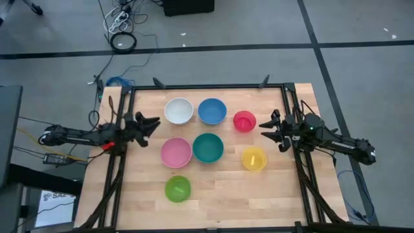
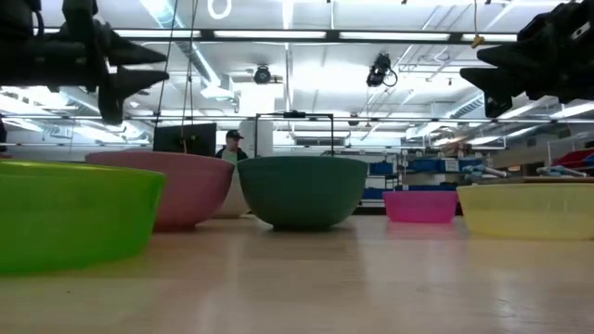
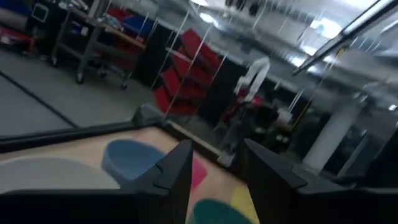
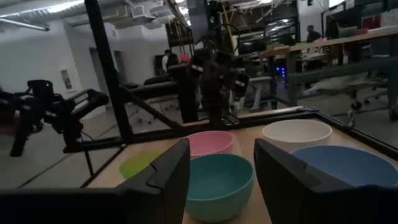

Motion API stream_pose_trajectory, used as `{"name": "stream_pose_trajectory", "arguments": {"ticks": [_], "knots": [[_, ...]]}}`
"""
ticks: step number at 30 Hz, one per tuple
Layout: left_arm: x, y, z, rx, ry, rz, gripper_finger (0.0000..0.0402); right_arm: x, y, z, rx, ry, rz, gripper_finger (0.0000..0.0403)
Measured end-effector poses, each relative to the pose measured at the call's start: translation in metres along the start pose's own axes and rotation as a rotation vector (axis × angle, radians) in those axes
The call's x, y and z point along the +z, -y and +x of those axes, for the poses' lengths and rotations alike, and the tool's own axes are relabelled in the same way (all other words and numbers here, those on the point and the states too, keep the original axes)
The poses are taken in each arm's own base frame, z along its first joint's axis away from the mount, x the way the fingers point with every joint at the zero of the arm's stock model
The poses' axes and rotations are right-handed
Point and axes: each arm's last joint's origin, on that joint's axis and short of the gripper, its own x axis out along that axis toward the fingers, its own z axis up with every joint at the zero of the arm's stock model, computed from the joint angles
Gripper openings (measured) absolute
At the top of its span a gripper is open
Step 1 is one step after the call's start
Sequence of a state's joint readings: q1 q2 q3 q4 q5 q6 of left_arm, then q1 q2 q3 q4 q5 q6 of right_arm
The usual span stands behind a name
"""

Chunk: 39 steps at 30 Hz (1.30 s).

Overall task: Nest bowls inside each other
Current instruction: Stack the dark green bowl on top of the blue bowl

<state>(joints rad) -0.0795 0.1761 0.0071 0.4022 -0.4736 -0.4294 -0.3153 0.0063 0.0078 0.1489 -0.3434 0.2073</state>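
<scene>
Several small round bowls stand apart, open side up, on the wooden table: white [image 1: 178, 110], blue [image 1: 211, 110], red [image 1: 244, 121], pink [image 1: 175, 152], teal [image 1: 207, 147], yellow [image 1: 253, 158] and lime green [image 1: 177, 188]. My left gripper [image 1: 154, 123] hovers open at the table's left edge, left of the white bowl, with nothing between its fingers. At the right edge my right gripper [image 1: 266, 128] hovers open beside the red bowl, also with nothing in it. The low view shows the green bowl [image 2: 70, 213], pink bowl [image 2: 181, 188], teal bowl [image 2: 303, 190] and yellow bowl [image 2: 529, 209].
A black metal frame [image 1: 207, 87] borders the table's far, left and right sides. Bare wood lies along the near edge beside the green bowl. Cables [image 1: 121, 40] lie on the floor beyond the far edge. People [image 2: 232, 146] are in the room behind.
</scene>
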Motion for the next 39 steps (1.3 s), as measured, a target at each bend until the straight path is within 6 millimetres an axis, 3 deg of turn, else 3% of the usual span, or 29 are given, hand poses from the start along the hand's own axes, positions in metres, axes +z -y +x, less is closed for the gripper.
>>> {"name": "stream_pose_trajectory", "arguments": {"ticks": [7, 9, 13, 16, 22, 26, 31, 35, 39], "knots": [[0.016, 0.007, -0.001, -0.081, 0.145, -0.236, 0.0147, 0.005, 0.002, 0.0, -0.086, 0.068, -0.013, 0.0168], [0.022, 0.009, -0.003, -0.125, 0.195, -0.399, 0.0147, 0.012, 0.001, -0.001, -0.095, 0.145, 0.104, 0.0168], [0.034, 0.01, -0.006, -0.135, 0.317, -0.543, 0.0147, 0.026, 0.002, -0.004, -0.163, 0.327, 0.353, 0.0168], [0.049, 0.02, -0.003, -0.17, 0.291, -0.47, 0.0147, 0.041, 0.002, -0.006, -0.203, 0.424, 0.553, 0.0168], [0.089, 0.049, 0.016, 0.024, -0.012, -0.246, 0.0147, 0.098, -0.011, 0.003, -0.093, 0.305, 0.49, 0.0168], [0.116, 0.068, 0.031, 0.198, -0.272, -0.081, 0.0147, 0.139, -0.01, 0.031, -0.21, 0.035, 0.483, 0.0168], [0.134, 0.088, 0.062, 0.339, -0.474, 0.187, 0.0147, 0.179, 0.004, 0.089, -0.336, -0.293, 0.454, 0.0168], [0.142, 0.108, 0.095, 0.274, -0.399, 0.281, 0.0147, 0.195, 0.017, 0.135, -0.283, -0.432, 0.372, 0.0168], [0.146, 0.124, 0.122, 0.183, -0.241, 0.219, 0.0147, 0.202, 0.026, 0.173, -0.143, -0.463, 0.363, 0.0168]]}}
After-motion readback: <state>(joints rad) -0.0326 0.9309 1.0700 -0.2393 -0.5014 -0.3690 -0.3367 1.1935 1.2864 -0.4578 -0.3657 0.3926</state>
